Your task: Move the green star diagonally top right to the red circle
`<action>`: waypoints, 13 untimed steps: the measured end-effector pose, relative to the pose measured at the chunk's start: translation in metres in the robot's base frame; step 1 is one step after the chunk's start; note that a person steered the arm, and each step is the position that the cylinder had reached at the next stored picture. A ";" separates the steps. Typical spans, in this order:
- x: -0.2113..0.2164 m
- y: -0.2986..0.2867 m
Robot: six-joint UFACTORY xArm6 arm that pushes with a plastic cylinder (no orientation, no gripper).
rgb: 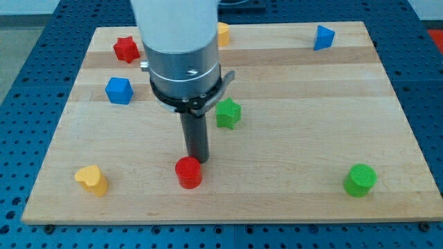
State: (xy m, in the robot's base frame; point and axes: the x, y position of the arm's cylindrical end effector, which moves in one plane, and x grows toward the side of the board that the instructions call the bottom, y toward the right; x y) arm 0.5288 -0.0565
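Note:
The green star (228,113) lies near the middle of the wooden board (311,138). The red circle (188,172) lies toward the view's bottom, left of centre. The green star is up and to the right of the red circle, a short gap apart. My tip (199,161) is at the red circle's upper right edge, about touching it, and below-left of the green star. The arm's white and black body hides the board above the rod.
A red star (126,49) and a blue cube (119,90) lie at the upper left. A yellow block (222,33) is partly hidden behind the arm. A blue block (322,37) is at the top right, a yellow heart (93,180) bottom left, a green cylinder (360,180) bottom right.

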 end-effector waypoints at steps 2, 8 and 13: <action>0.002 -0.021; 0.063 -0.033; 0.008 -0.035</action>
State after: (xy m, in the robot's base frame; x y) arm 0.5365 -0.0919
